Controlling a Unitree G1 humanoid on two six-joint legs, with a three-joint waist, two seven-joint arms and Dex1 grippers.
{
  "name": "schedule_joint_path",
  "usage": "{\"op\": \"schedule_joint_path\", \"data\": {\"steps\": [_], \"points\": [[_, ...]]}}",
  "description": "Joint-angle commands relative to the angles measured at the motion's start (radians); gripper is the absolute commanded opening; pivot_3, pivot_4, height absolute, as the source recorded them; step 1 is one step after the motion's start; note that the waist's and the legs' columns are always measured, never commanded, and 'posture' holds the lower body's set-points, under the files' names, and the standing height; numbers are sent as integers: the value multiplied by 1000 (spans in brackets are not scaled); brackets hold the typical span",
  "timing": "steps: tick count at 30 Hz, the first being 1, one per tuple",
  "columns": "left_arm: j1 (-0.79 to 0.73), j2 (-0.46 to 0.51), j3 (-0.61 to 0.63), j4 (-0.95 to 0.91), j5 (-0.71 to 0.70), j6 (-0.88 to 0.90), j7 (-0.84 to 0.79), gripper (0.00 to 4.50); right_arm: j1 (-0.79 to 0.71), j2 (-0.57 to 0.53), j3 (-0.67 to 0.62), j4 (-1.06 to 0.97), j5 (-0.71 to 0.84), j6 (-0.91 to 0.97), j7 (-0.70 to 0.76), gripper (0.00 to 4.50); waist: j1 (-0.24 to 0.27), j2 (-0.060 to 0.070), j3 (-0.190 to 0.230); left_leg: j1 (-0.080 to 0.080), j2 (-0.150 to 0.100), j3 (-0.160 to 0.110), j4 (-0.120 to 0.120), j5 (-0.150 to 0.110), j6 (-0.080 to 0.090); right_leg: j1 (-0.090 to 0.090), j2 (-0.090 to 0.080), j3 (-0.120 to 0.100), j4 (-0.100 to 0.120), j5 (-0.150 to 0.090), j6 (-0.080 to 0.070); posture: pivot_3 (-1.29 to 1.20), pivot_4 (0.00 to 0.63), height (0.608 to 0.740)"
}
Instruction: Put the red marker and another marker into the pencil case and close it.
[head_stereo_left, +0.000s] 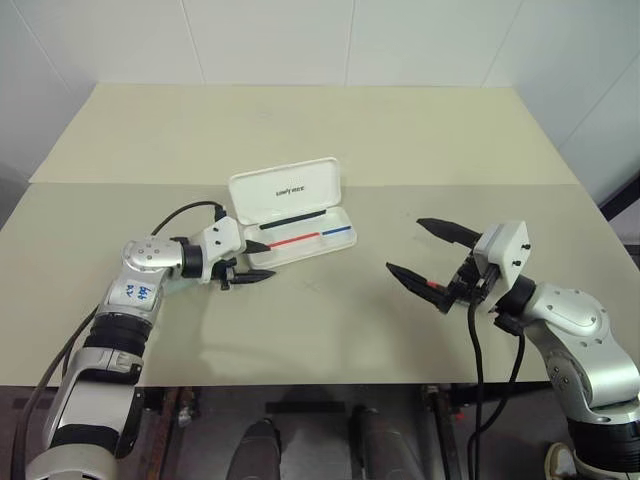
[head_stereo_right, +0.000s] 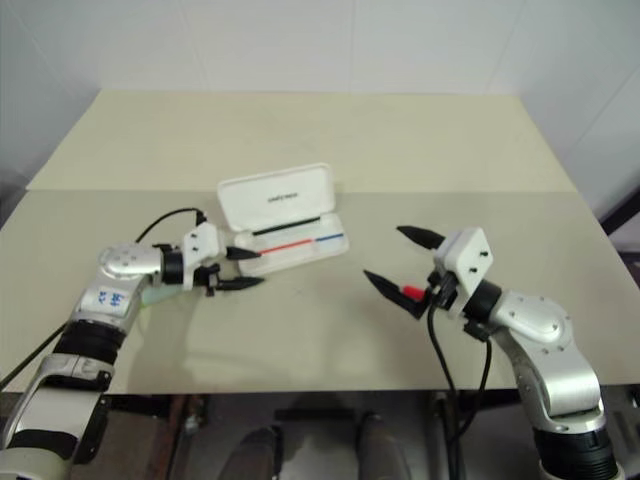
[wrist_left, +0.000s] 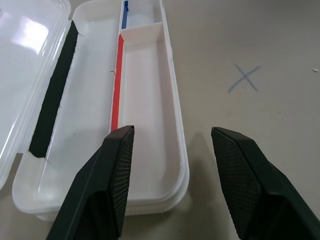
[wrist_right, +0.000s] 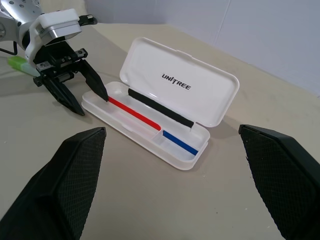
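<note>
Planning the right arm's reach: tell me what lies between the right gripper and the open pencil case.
Bare tabletop. The head view shows nothing between the right gripper and the pencil case.

We seem to be in a lab: bare beige worktop (head_stereo_left: 400, 130), plain white walls (head_stereo_left: 300, 40), a pen-drawn cross (wrist_left: 244, 78).
</note>
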Motion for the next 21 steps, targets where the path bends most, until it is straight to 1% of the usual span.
{"op": "schedule_joint_path", "data": {"steps": [1, 3, 6, 8, 15, 21], "points": [[-28, 1, -13, 22, 25, -2, -5, 2133, -10, 2, -17, -48, 5, -23, -12, 4500, 0, 0, 0, 0, 0, 0, 0, 0, 0, 0, 0, 0, 0, 0, 0, 0, 150, 740], [-35, 2, -19, 30, 36, 1, -4, 1617, -13, 1, -18, -51, 4, -22, -16, 4500, -1, 0, 0, 0, 0, 0, 0, 0, 0, 0, 0, 0, 0, 0, 0, 0, 150, 740], [-45, 5, -30, 37, 56, 0, -2, 562, -26, 0, -16, -58, 6, -13, -26, 4500, -1, 0, 0, 0, 0, 0, 0, 0, 0, 0, 0, 0, 0, 0, 0, 0, 150, 740], [-50, 8, -38, 41, 67, -5, 1, 13, -39, -1, -13, -61, 6, -4, -33, 4500, 0, 0, 0, 0, 0, 0, 0, 0, 0, 0, 0, 0, 0, 0, 0, 0, 150, 740], [-73, 8, -65, 40, 98, -24, -13, 13, -82, -6, -9, -64, 10, 23, -39, 4500, -1, 0, 0, 1, 0, 0, 2, 2, 0, 2, 0, 0, -1, 0, -3, 0, 150, 740], [-61, 7, -68, -106, 54, 53, -67, 13, -68, -38, -26, -77, 28, 58, -10, 4500, 2, 0, 0, 0, 0, 0, 2, 2, 0, 1, 0, 0, -1, 0, -3, 0, 150, 740]]}}
